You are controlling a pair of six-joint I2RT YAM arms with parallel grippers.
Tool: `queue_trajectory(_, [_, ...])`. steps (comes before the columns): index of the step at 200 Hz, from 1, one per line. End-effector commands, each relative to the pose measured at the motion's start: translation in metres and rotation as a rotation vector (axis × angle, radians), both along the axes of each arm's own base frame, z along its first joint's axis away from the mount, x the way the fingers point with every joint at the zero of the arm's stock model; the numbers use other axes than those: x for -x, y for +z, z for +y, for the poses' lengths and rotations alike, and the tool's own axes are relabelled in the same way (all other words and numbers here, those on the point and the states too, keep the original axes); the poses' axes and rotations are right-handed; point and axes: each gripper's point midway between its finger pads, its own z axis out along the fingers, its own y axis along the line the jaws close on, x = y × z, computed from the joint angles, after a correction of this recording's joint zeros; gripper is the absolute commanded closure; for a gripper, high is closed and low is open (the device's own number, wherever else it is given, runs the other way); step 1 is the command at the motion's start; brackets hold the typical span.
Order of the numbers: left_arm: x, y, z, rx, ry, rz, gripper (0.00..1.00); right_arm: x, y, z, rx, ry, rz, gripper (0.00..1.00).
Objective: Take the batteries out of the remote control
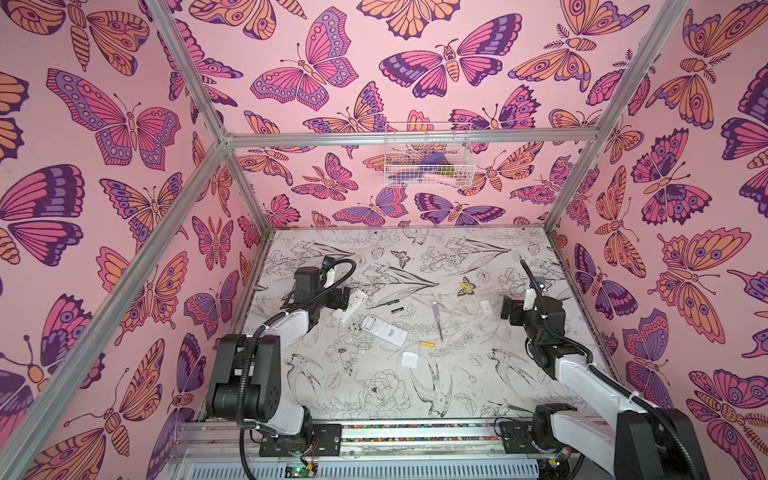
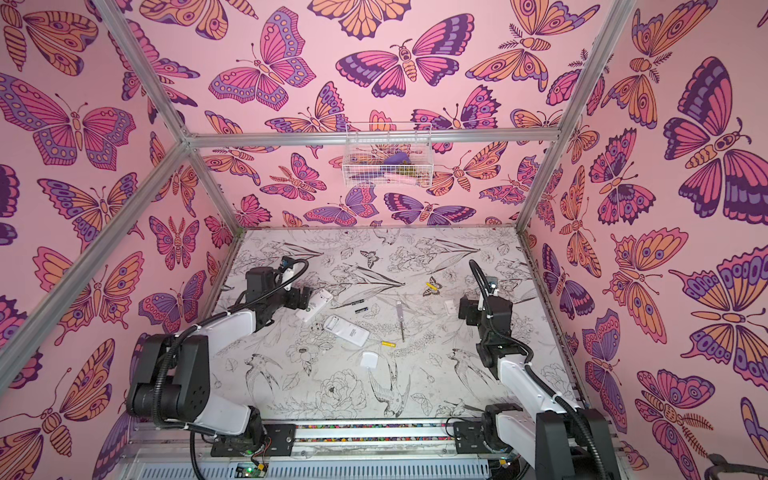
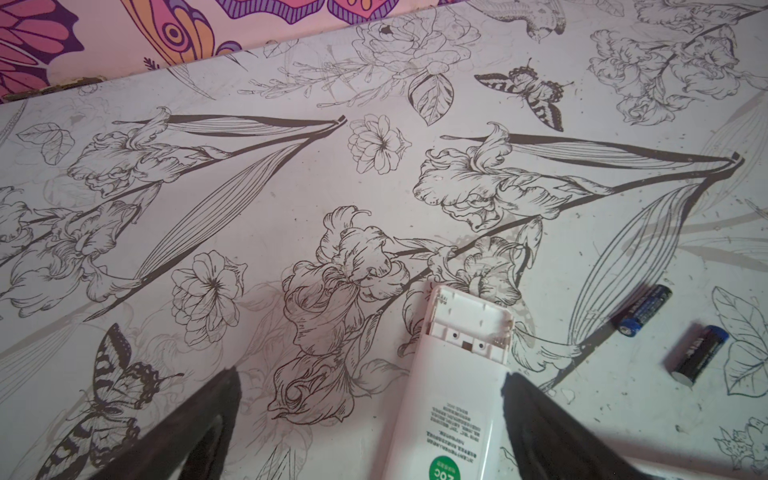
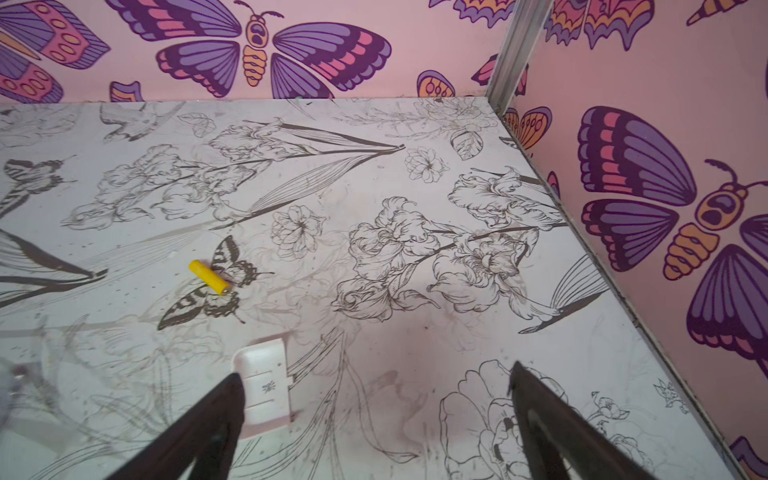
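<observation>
Both fingers of the left pincer [image 3: 370,376] stand spread wide: it is released and grips nothing. It is at the left of the surface [image 1: 361,374]. The end of the left remote [image 1: 351,307] lies between those fingers, close to one of them; I cannot tell whether they touch. This remote lies back up, and the left wrist view shows its battery bay open and empty.

Nearer and a little to the right, the second remote [image 1: 384,330] lies back up at a slant. Just right of the left remote, two black batteries lie loose on the surface, close together but apart: the far black battery [image 1: 389,302] and the near black battery [image 1: 397,310].

The near cover [image 1: 409,359] lies nearer than the second remote. The near yellow battery [image 1: 427,344] lies just right of that remote, by the tip of the screwdriver [image 1: 437,318]. The far yellow battery [image 1: 466,286] rests farther back on a printed butterfly.

At the right, the right cover [image 4: 266,382] lies just beside one finger of the right pincer [image 4: 376,372]. That pincer is likewise spread wide, released and empty.
</observation>
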Motion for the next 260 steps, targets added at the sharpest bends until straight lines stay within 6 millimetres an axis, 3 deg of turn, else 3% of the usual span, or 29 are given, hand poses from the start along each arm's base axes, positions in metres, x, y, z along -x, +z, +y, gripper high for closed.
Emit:
queue_trajectory(1, [-0.001, -0.013, 0.009, 0.013, 0.046, -0.021, 0.00, -0.015, 0.010, -0.010, -0.030, 0.004, -0.085, 0.00])
queue_trajectory(42, [0.004, -0.010, 0.022, 0.048, 0.093, -0.077, 0.00, -0.026, -0.003, -0.021, -0.116, -0.018, -0.087, 0.01])
queue_trajectory(79, [0.012, -0.003, 0.029, 0.044, 0.138, -0.172, 0.00, -0.036, -0.008, -0.012, -0.144, 0.027, -0.087, 0.01])
queue_trajectory(119, [0.016, -0.002, 0.041, 0.051, 0.206, -0.235, 0.01, -0.041, -0.025, -0.006, -0.147, 0.071, -0.166, 0.01])
queue_trajectory(139, [0.022, -0.010, 0.045, 0.053, 0.231, -0.263, 0.00, -0.046, -0.031, -0.004, -0.150, 0.075, -0.085, 0.01])
queue_trajectory(260, [0.021, -0.007, 0.048, 0.058, 0.239, -0.268, 0.00, -0.048, -0.031, -0.001, -0.121, 0.067, -0.074, 0.01])
